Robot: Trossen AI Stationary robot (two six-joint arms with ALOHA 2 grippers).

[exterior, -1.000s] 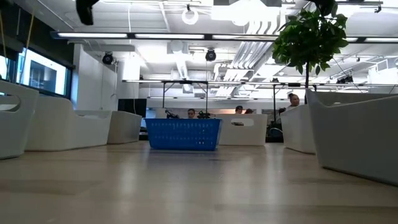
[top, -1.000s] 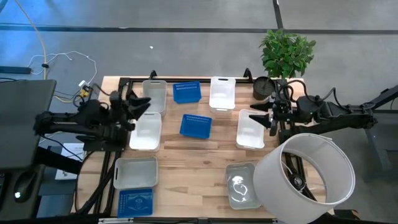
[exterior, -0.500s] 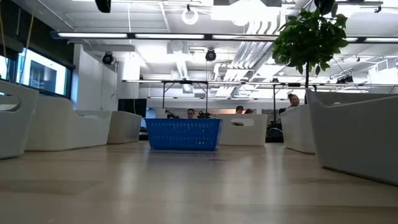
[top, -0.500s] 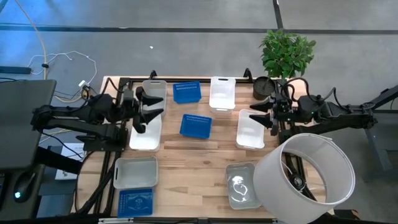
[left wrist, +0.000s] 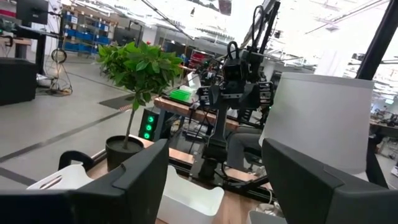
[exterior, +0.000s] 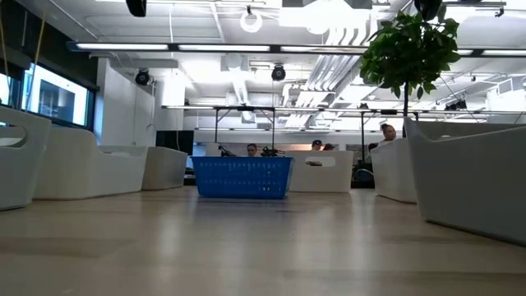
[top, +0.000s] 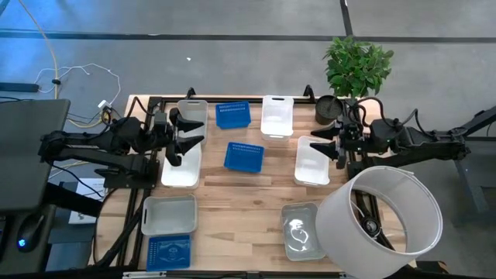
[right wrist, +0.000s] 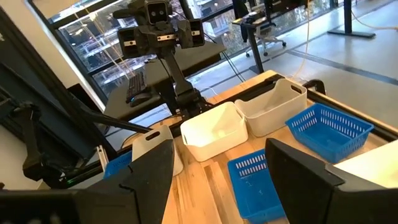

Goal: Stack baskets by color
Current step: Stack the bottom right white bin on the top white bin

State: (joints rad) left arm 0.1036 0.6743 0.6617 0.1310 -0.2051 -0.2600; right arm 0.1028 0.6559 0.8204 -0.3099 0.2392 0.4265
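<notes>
- The desk [top: 248, 194] is pale wood planks on grey floor, with cables [top: 77, 77] trailing off its far-left corner.
- Baskets sit apart, none stacked: a grey basket [top: 193, 116], a blue basket [top: 232, 115] and a white basket [top: 277, 115] along the far edge; another blue basket [top: 244, 156] mid-desk.
- The left pincer [top: 188, 133] hovers released over a white basket [top: 181, 167]; the right pincer [top: 320, 145] hangs released over another white basket [top: 312, 163].
- A potted plant [top: 353, 70] and a big white cylinder [top: 380, 213] stand on the right side.
- Beyond the desk is a bright workshop with ceiling strip lights [exterior: 246, 49].
</notes>
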